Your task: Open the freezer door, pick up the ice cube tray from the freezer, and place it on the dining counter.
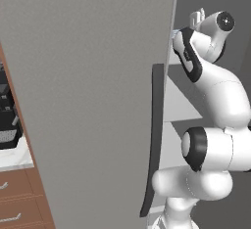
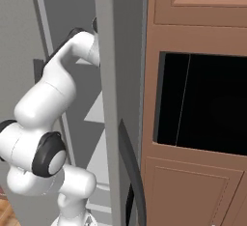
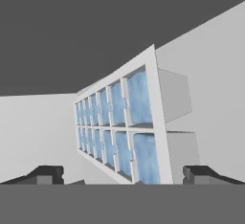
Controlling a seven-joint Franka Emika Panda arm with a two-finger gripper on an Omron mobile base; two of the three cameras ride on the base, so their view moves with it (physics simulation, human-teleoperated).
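A: Where is the ice cube tray (image 3: pixel 122 127)?

B: In my hand view it is right ahead, at 12 o'clock from the fingers (image 3: pixel 48 175), lying on a pale shelf (image 3: pixel 38 132) inside the freezer (image 1: pixel 215 8). Its long side runs away toward 10 o'clock.

A: Are the fingers on it?

B: No. They are spread wide, one on each side of the near end, holding nothing.

A: Is there room?

B: I think so. The freezer door (image 1: pixel 93 91) is swung open, and the arm reaches in past its edge. I would push straight ahead, then squeeze.
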